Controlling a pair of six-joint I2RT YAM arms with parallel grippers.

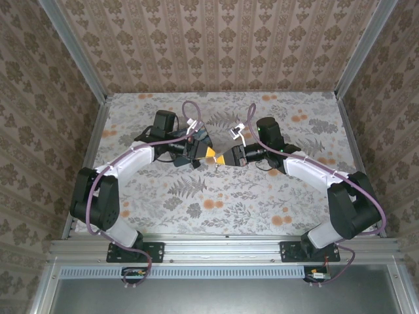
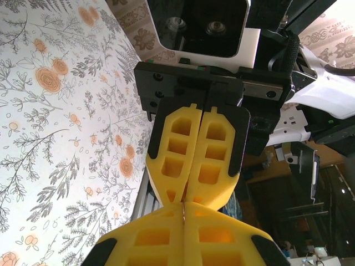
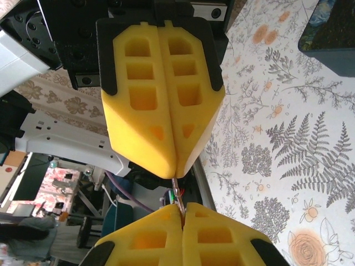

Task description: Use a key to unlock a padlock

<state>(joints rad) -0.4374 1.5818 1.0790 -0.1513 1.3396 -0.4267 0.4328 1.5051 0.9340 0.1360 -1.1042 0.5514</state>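
My two yellow-fingered grippers meet tip to tip above the middle of the flowered table [image 1: 262, 196]. A thin metal key [image 3: 177, 195] bridges the small gap between them. My right gripper [image 3: 183, 215] is shut on its lower end, and my left gripper [image 3: 175, 169] is shut on its upper end. In the left wrist view the key [image 2: 183, 212] is a sliver edge-on between my left gripper's [image 2: 183, 220] closed tips, with the right gripper [image 2: 192, 191] pressed close opposite. From above, the left gripper [image 1: 207, 154] and right gripper [image 1: 222, 158] nearly touch. The padlock is out of view.
Patterned walls and aluminium posts [image 1: 78, 59] enclose the table on three sides. Both arms reach in from the near rail [image 1: 222, 248], their cables [image 1: 190, 111] looping above the wrists. A dark object [image 3: 330, 27] sits at the top right of the right wrist view.
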